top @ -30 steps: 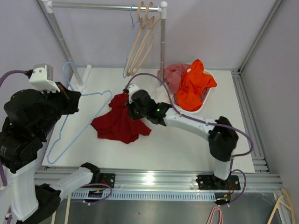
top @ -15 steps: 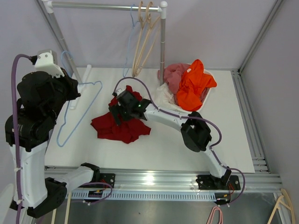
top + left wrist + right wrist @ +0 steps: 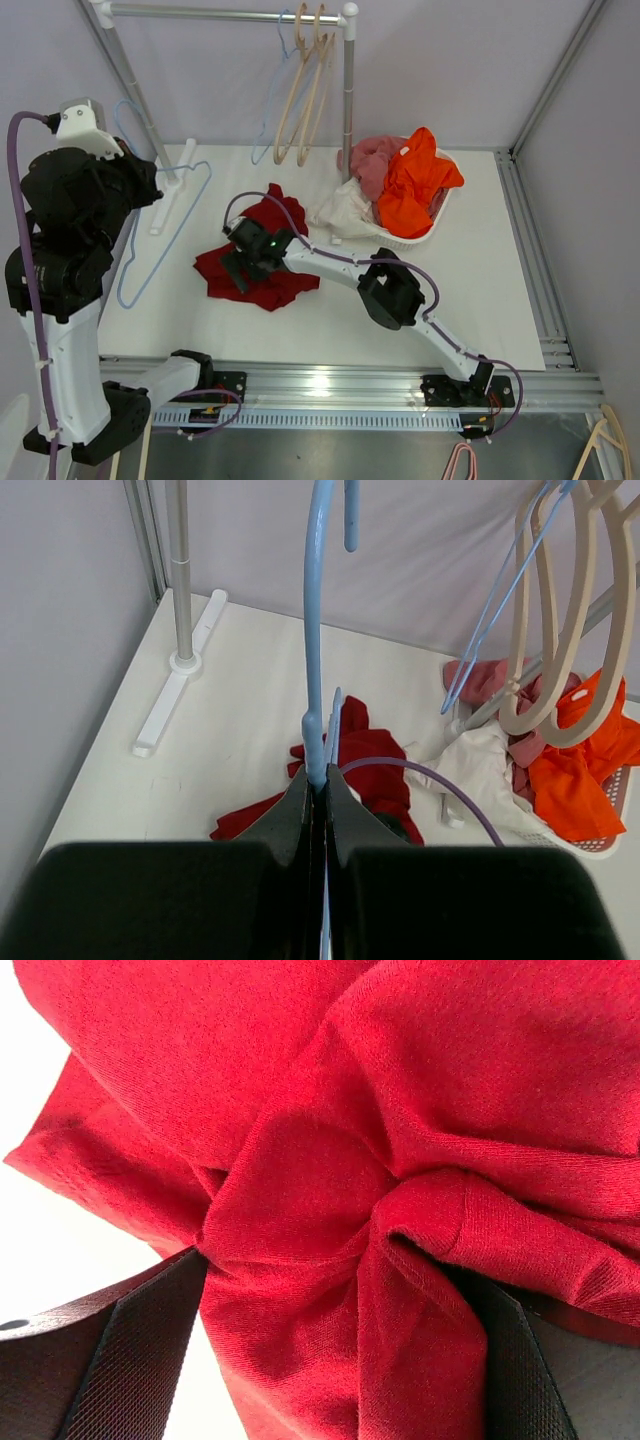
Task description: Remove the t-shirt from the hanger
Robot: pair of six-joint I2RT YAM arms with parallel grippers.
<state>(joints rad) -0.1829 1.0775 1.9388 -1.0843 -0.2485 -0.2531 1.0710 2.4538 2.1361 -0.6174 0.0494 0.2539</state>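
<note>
The right tool (image 3: 330,1360) is closing on a gathered fold of the red t-shirt (image 3: 285,285), its two dark fingers (image 3: 130,1360) open on either side of the bunched cloth in the right wrist view. The t-shirt lies crumpled on the white counter (image 3: 400,310), with the right arm's purple cable (image 3: 330,258) arching over it. The left tool (image 3: 317,785) is clamped tight on the wire of the blue hanger (image 3: 311,630), jaws closed with the wire running up between them. The hanger hangs to the left of the t-shirt, bare of cloth and apart from it, with its hook pointing upward. Behind the t-shirt stands the clothes rack (image 3: 220,14), with beige hangers (image 3: 521,620) and a thin blue one dangling from its bar. To the right of the t-shirt and slightly farther back sits a white basket (image 3: 405,241) heaped with orange, pink and white garments.
</note>
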